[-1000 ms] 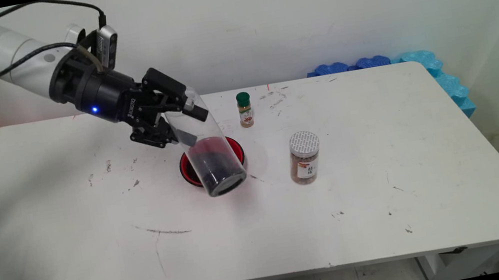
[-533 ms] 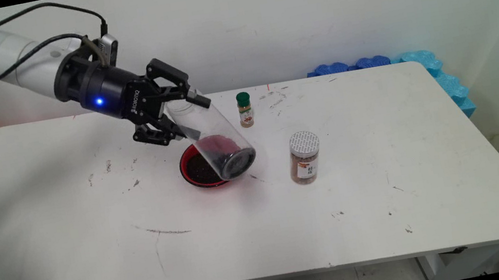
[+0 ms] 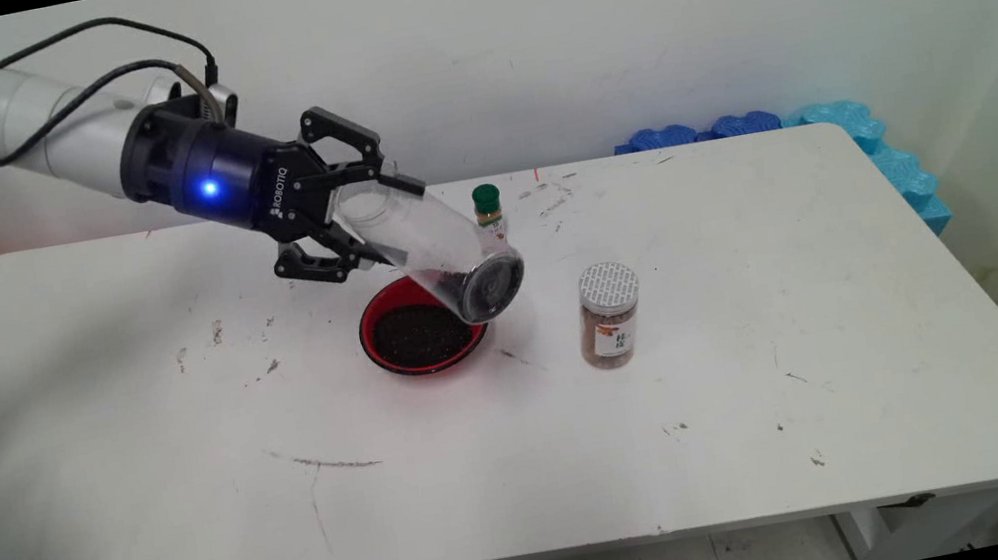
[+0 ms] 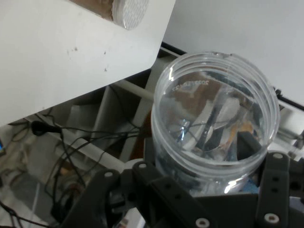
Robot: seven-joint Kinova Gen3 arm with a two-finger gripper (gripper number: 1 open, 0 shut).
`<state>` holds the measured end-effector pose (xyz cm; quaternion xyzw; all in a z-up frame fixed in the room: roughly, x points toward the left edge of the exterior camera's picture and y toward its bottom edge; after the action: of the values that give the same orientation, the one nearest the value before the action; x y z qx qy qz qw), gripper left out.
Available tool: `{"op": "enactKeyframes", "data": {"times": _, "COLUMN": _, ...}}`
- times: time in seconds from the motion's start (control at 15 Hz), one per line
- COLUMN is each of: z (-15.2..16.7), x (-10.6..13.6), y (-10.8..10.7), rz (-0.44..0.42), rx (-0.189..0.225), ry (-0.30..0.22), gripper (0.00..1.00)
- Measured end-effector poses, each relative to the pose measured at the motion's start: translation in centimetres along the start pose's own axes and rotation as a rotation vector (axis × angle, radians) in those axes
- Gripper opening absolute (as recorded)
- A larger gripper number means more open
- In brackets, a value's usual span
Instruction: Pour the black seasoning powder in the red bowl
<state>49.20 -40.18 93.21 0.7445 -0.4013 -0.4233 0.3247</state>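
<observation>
The pincer (image 3: 368, 226) is clamped across a clear plastic jar (image 3: 443, 249), one finger on each side of its wall, and holds it tilted steeply, mouth end high, above the far right rim of a red bowl (image 3: 375, 316) that carries a dark granular heap. A little of the same dark grain sits in the jar's low end, right over the bowl's edge, but that end is the closed base, so the grains stay in the jar. The jar's wall is smooth, thin and round, a slippery thing to hold between two narrow fingers, and tilted like this it could twist or slide in the grip. Its low end also hangs near a small green-capped spice bottle (image 3: 487, 204), tall and narrow, which a sideways sweep might topple. A squat brown-filled jar with a perforated white lid (image 3: 610, 314) stands just right of the bowl, apart from it. The worktop is hard, matt and scuffed.
</observation>
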Motion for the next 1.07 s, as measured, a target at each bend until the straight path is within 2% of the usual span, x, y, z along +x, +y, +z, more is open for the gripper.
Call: {"op": "enactKeyframes", "data": {"times": 1.07, "z": 1.6, "x": 0.8, "y": -0.8, "rz": -0.307, "rx": -0.078, "ry": 0.020, "gripper": 0.00}}
